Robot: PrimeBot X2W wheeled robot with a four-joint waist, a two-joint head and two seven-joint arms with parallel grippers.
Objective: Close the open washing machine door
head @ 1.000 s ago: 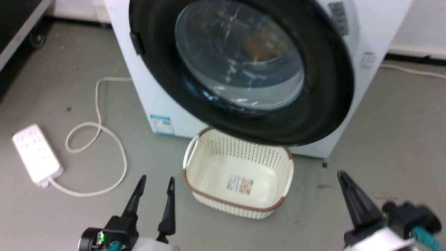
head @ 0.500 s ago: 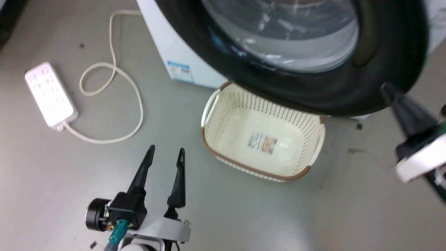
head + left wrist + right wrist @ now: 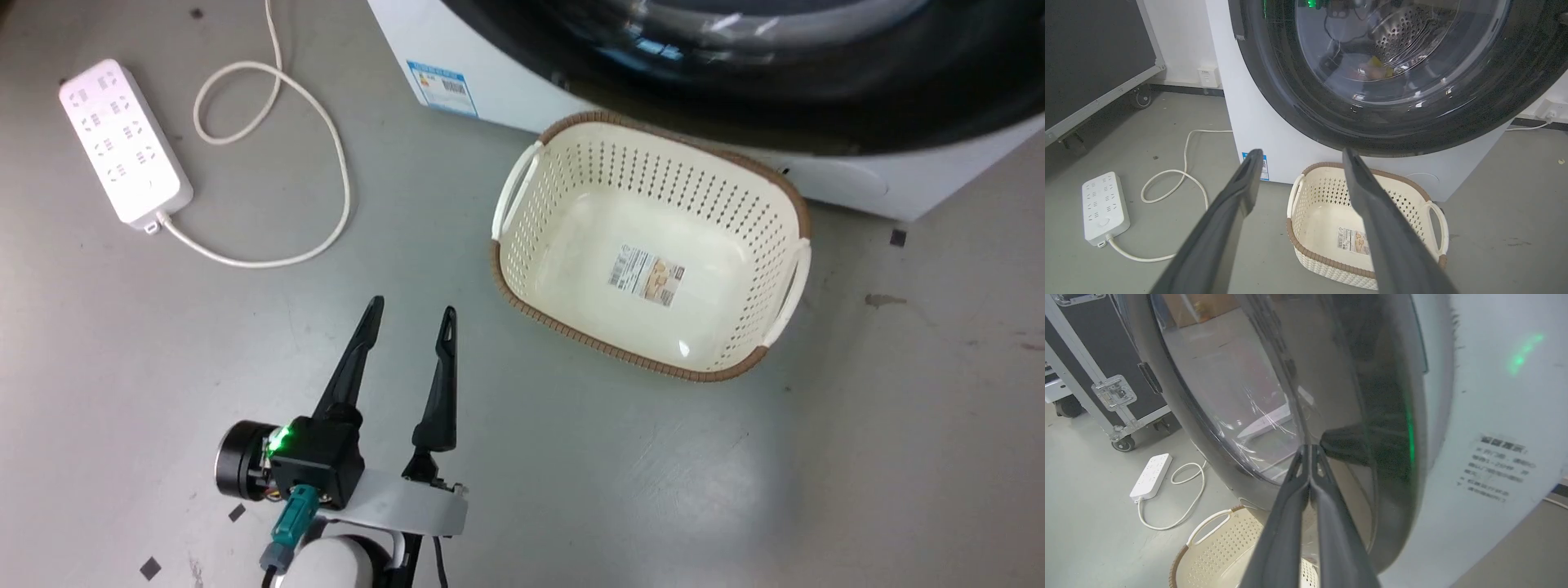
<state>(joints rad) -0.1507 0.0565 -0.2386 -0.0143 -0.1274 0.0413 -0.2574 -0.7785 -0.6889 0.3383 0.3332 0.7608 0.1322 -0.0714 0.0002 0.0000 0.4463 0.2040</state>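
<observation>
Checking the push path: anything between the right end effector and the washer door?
Nothing visible. The shut right end effector points at the glass of the washing machine door, close up; the basket sits lower, on the floor.

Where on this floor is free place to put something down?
Bare floor lies right of the basket, and between the basket, the cable and the open left hand. Crowded: around the power strip, and under the washing machine door, where the basket stands.

Washing machine door (image 3: 1396, 61): round, black frame w/ bulging clear glass; upright; close against white front (image 3: 1249, 122)
</observation>
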